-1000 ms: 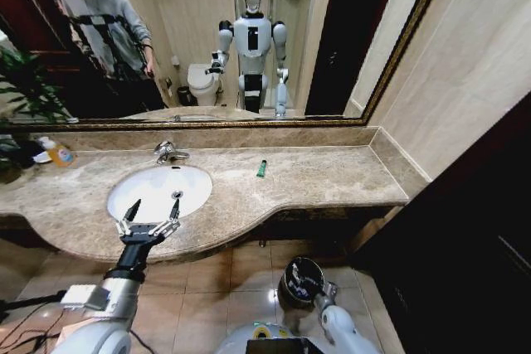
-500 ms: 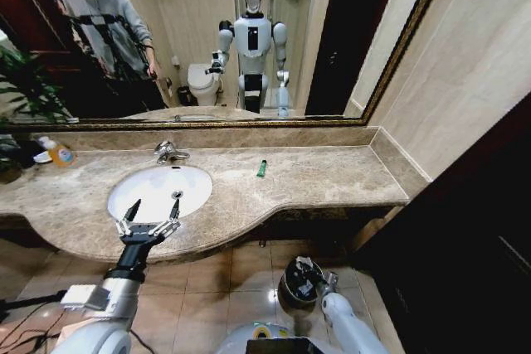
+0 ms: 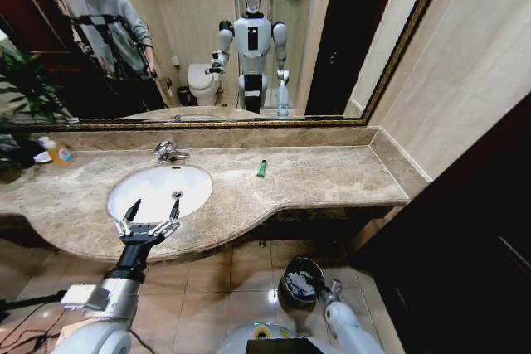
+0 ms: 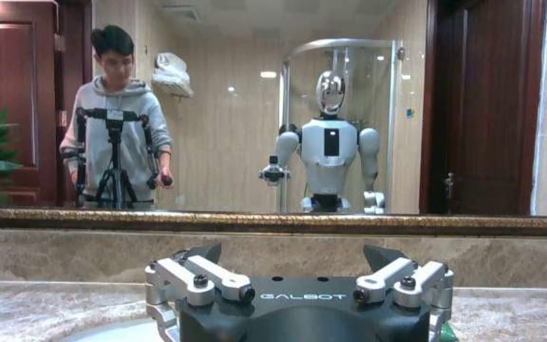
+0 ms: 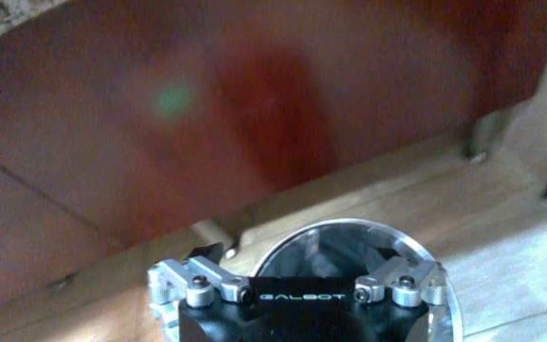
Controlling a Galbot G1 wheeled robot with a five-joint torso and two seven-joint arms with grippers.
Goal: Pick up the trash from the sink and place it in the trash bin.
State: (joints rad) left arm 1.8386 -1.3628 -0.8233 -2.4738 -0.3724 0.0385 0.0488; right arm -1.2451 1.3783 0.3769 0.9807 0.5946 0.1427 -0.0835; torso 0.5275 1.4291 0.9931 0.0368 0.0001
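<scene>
The sink [image 3: 145, 184] is a white oval basin in the marble counter, with a chrome faucet [image 3: 168, 152] behind it. My left gripper [image 3: 149, 225] hovers open over the basin's front rim, holding nothing; in the left wrist view its gripper [image 4: 293, 255] faces the mirror. One piece of trash, a green stick [image 3: 261, 169], lies on the counter right of the basin. The trash bin [image 3: 290, 269] stands on the floor below the counter with pale items inside. Beside its rim [image 5: 350, 229], my right gripper [image 3: 325, 291] [image 5: 298, 251] is open and holds nothing.
A yellow-orange bottle [image 3: 58, 153] stands at the counter's far left by a plant [image 3: 21, 89]. A large mirror [image 3: 249, 39] backs the counter. A dark wood cabinet face [image 5: 207, 107] rises behind the bin, and dark panelling [image 3: 465, 230] closes the right side.
My right arm has drawn back from over the bin toward my base, leaving the bin's mouth showing. The left arm has not moved.
</scene>
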